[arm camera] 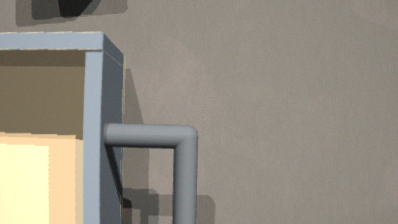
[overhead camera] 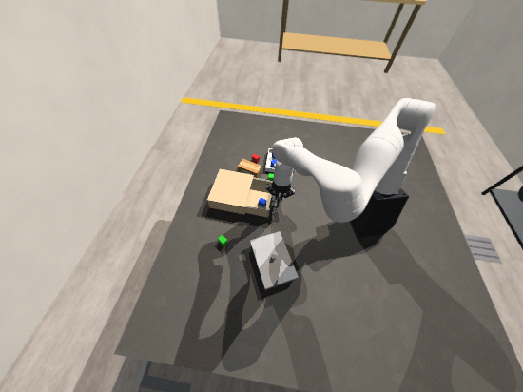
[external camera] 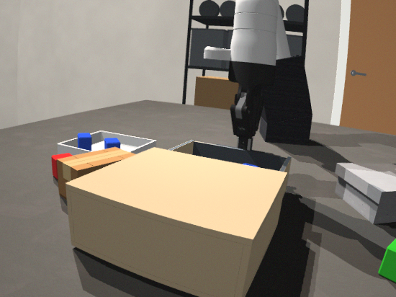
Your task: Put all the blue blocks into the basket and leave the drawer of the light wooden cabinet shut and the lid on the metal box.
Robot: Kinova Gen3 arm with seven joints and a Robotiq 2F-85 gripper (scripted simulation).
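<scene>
The light wooden cabinet (overhead camera: 230,189) (external camera: 180,192) has its drawer (overhead camera: 257,210) (external camera: 230,153) (arm camera: 95,125) pulled out. A blue block (overhead camera: 261,203) (external camera: 249,165) lies inside the drawer. My gripper (overhead camera: 275,206) (external camera: 245,143) is at the drawer's front, shut on the grey drawer handle (arm camera: 150,135). The white basket (external camera: 144,143) behind the cabinet holds two blue blocks (external camera: 84,140) (external camera: 112,143). The metal box (overhead camera: 273,264) (external camera: 367,189) stands on the near side with its lid on top.
A brown wooden box (overhead camera: 249,166) (external camera: 90,160) and a red block (overhead camera: 255,158) (external camera: 55,163) sit beside the basket. One green block (overhead camera: 222,241) (external camera: 390,261) lies in front of the cabinet, another green block (overhead camera: 270,176) lies by the arm's wrist.
</scene>
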